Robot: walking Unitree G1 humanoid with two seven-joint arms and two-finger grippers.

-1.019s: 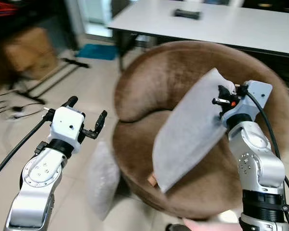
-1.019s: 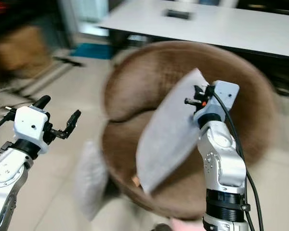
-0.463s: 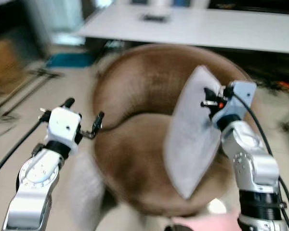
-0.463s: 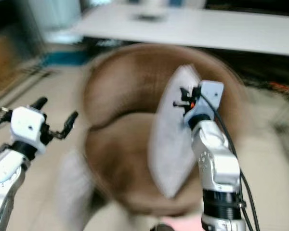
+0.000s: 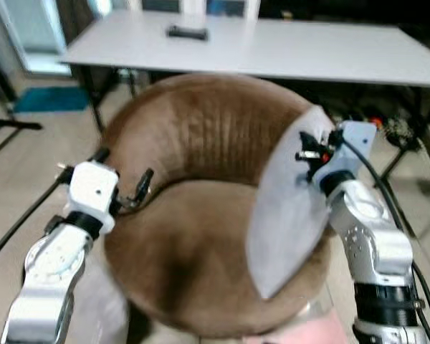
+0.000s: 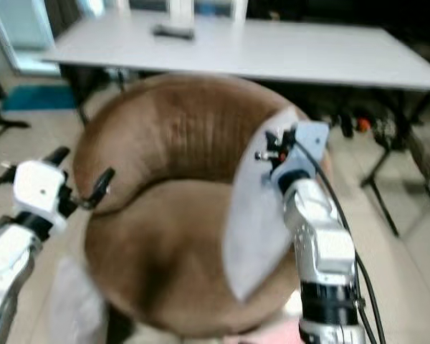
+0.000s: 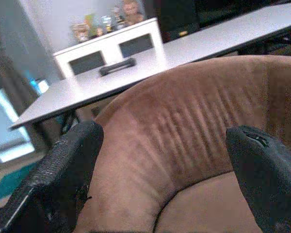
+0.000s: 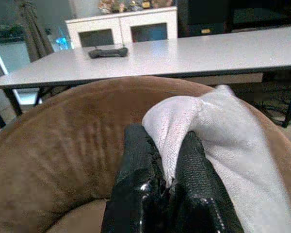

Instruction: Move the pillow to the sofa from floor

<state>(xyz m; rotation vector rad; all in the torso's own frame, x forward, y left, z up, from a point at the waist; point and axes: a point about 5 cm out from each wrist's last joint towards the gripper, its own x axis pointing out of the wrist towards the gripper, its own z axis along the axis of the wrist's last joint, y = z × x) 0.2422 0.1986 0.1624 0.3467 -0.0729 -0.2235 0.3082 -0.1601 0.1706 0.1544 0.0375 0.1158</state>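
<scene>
Both arms are built of rounded, brushed-silver metal segments joined by black ribbed collars. The left silver arm (image 5: 49,276) has a large disc-shaped joint cover ringed with small screws, and ends in a boxy white wrist housing (image 5: 93,192) with a small dark dot on its face. A thin black cable (image 5: 18,228) runs from that housing back along the arm. The left gripper (image 5: 123,179) has two long black fingers with a grainy, textured surface. The right silver arm (image 5: 373,244) carries a pale angular wrist bracket (image 5: 352,147), a black cable looping down its side, and a small orange-red spot by the black-fingered right gripper (image 8: 162,187).
</scene>
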